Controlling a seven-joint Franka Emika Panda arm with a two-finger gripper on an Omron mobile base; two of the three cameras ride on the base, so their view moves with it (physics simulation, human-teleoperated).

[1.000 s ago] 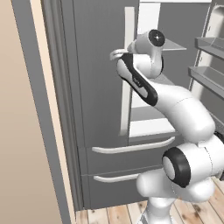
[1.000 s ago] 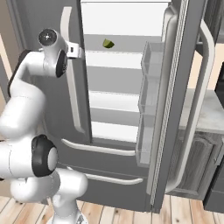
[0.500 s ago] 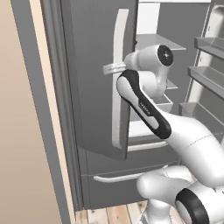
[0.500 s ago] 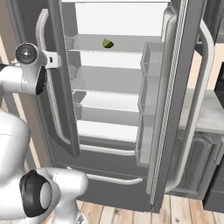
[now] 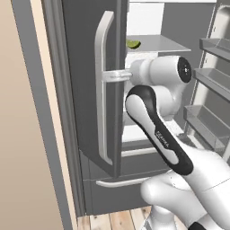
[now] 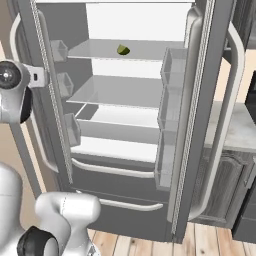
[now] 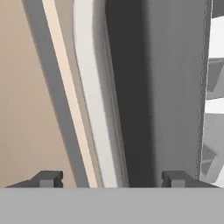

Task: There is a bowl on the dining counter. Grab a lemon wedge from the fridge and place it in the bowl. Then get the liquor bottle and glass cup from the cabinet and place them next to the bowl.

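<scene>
My claw (image 7: pixel 111 179) is spread wide, its two dark tips standing well apart with nothing pinched between them. Going left to right ahead of it: a beige wall, then the long pale curved handle (image 7: pixel 94 109) of the tall dark grey French-door fridge (image 6: pixel 197 125), running up between my tips but touching neither, then the dark slab of the left door (image 7: pixel 166 87), and at the far right a pale sliver of the fridge's inside.

I judge the step in hand to be the tail of the door opening: both doors stand swung out, and the pale shelves are bare to view. The small yellow-green lemon wedge (image 6: pixel 123 50) lies on the upper shelf (image 6: pixel 145 50), beyond the door edge and well off to my claw's right, deeper in than where I am. In the left base view it shows as a green sliver (image 5: pixel 133 44) just above my wrist.

Next, I reckon, I must draw the claw clear of the handle, swing it right around the door edge and come in above that shelf with the tips either side of the wedge.

Against half a second ago, the left door has swung wider, and my claw has let go of the handle and opened out.
</scene>
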